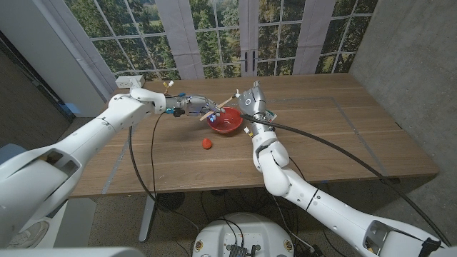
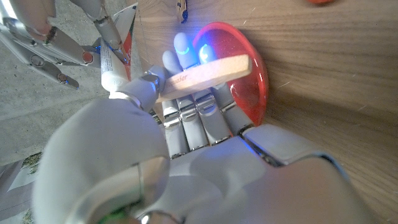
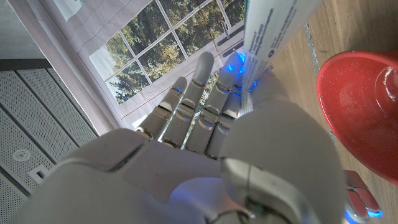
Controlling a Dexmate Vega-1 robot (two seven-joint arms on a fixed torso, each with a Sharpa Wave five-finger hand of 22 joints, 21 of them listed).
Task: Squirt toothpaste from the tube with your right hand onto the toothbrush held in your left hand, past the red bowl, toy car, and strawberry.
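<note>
In the head view, the left hand (image 1: 187,107) holds the toothbrush (image 1: 220,108) over the red bowl (image 1: 224,121) on the wooden counter (image 1: 335,135), the right hand (image 1: 251,98) grips the toothpaste tube (image 1: 263,114) just beside the bowl, and the strawberry (image 1: 207,143) lies on the counter in front of the bowl. In the left wrist view, the left hand (image 2: 186,124) clasps the toothbrush (image 2: 205,73) handle above the red bowl (image 2: 252,81), with the toothpaste tube (image 2: 115,59) nearby. In the right wrist view, the right hand (image 3: 205,130) closes its fingers (image 3: 186,112) around the toothpaste tube (image 3: 270,31) beside the red bowl (image 3: 354,106).
</note>
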